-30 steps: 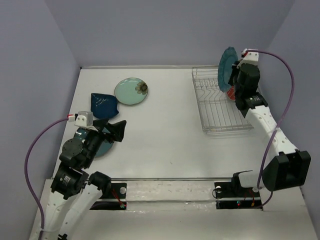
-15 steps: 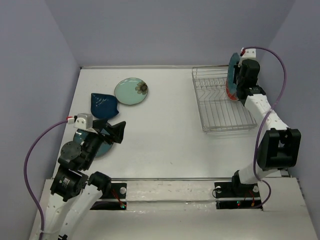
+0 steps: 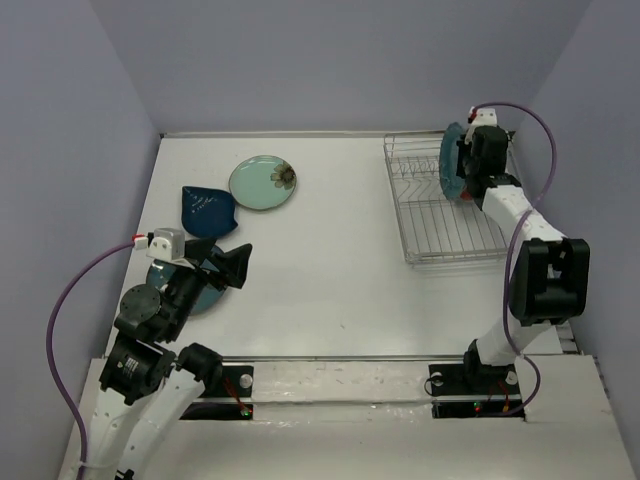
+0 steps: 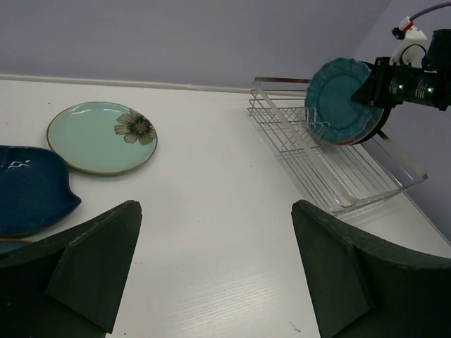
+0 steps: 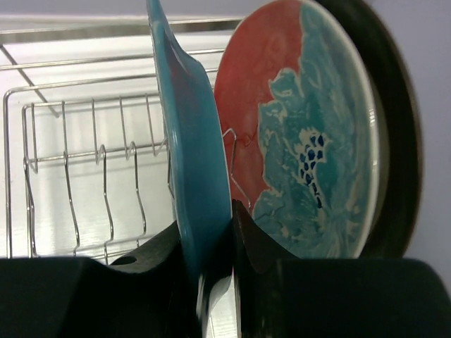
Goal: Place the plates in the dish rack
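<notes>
My right gripper (image 3: 472, 158) (image 5: 215, 239) is shut on the rim of the scalloped teal plate (image 3: 451, 160) (image 5: 184, 134). It holds the plate upright on edge among the tines at the far end of the dish rack (image 3: 440, 215) (image 5: 84, 176). Right behind it stand the red plate with a teal flower (image 5: 296, 155) and a dark-rimmed plate (image 5: 402, 134). My left gripper (image 3: 232, 262) (image 4: 218, 274) is open and empty above the table. A blue-teal round plate (image 3: 200, 292) lies partly under it. The pale mint plate (image 3: 262, 183) (image 4: 102, 136) and navy squarish plate (image 3: 207, 210) (image 4: 28, 190) lie flat at far left.
The rack's near rows of tines (image 3: 450, 235) hold no plates. White table (image 3: 330, 250) runs between the plates on the left and the rack on the right. Purple walls close in the back and both sides.
My right gripper has brought the teal plate down and slightly toward me, from above the rack's far end into the tines beside the red plate. The left arm has barely moved.
</notes>
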